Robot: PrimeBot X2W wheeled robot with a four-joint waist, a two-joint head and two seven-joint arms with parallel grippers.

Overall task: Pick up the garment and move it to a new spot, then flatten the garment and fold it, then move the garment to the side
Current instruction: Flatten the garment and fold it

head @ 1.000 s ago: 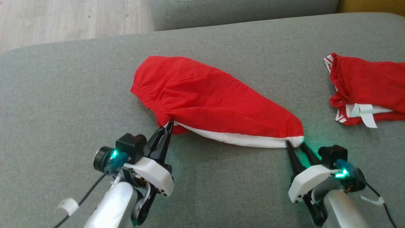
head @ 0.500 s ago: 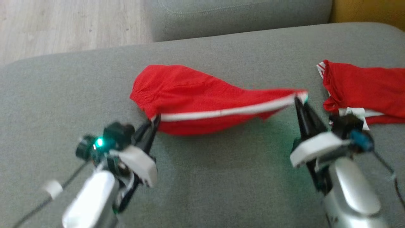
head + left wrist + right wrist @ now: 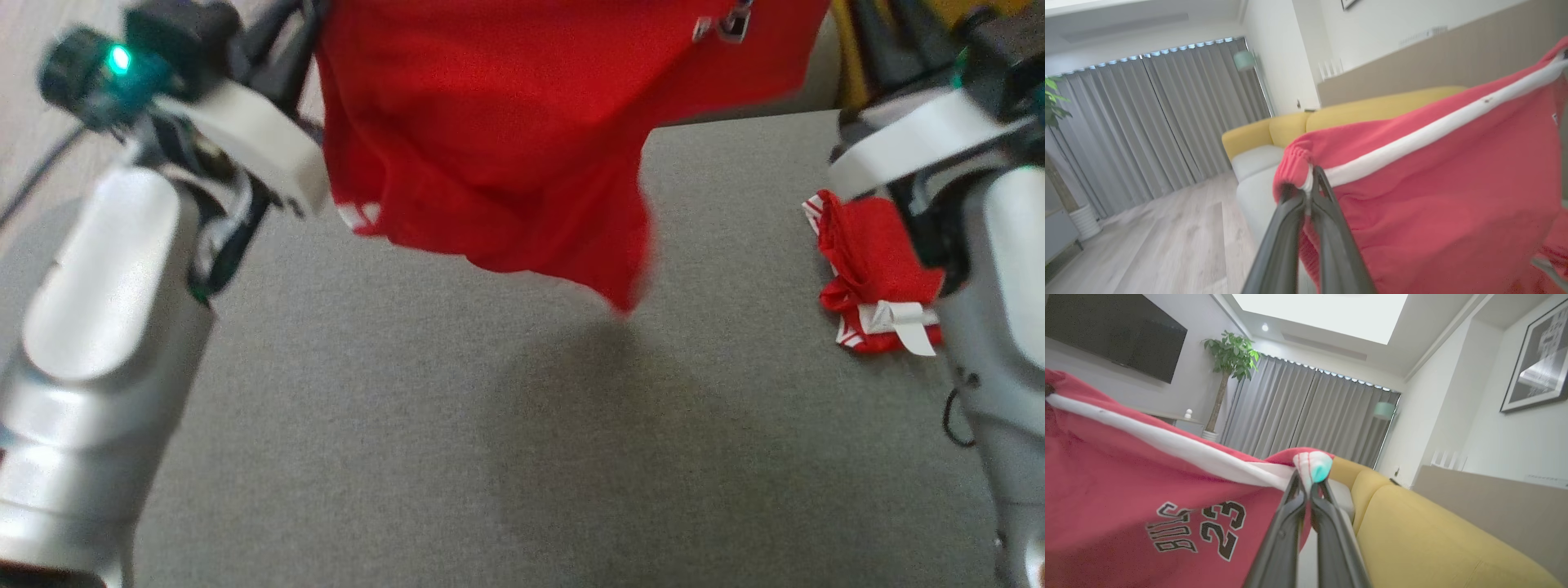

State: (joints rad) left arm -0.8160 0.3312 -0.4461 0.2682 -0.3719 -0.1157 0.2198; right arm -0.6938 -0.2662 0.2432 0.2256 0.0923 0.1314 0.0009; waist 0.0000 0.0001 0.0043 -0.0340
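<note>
Two grips on: left gripper clamped on the gathered corner of the red garment at its white trim. Garment hangs in the air above the grey cushion, and the right gripper is clamped on the trim's other corner. Second red bundle lies on the cushion far right, by the right arm.

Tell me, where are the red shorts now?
The shorts hang at the top middle of the head view, held up in the air between the left gripper and right gripper, above the grey cushion.
</note>
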